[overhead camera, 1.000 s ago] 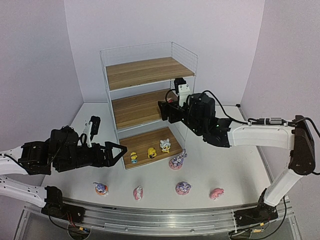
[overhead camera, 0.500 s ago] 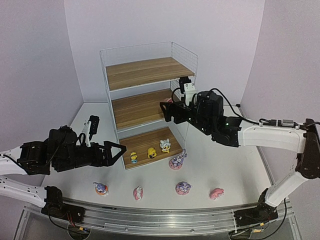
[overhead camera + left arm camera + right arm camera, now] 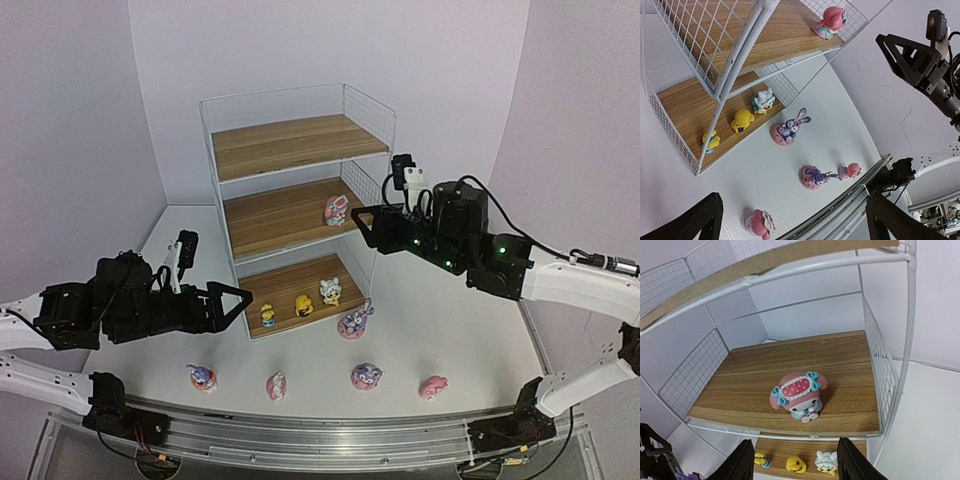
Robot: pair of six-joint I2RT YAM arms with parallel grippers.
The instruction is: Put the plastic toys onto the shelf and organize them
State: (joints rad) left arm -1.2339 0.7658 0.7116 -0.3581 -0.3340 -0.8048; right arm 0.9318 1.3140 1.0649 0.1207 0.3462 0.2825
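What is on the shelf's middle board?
One pink hatted figure, upright, near the right. From above the top board hides the back; the right wrist view shows it bare.

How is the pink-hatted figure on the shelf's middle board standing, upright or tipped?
Upright: the pink-hatted figure sits on its feet on the middle board, hat on top.

Your left arm (image 3: 100,305) lies low and level, jaws spread wide; your right arm (image 3: 470,245) stretches out raised, jaws parted and empty.
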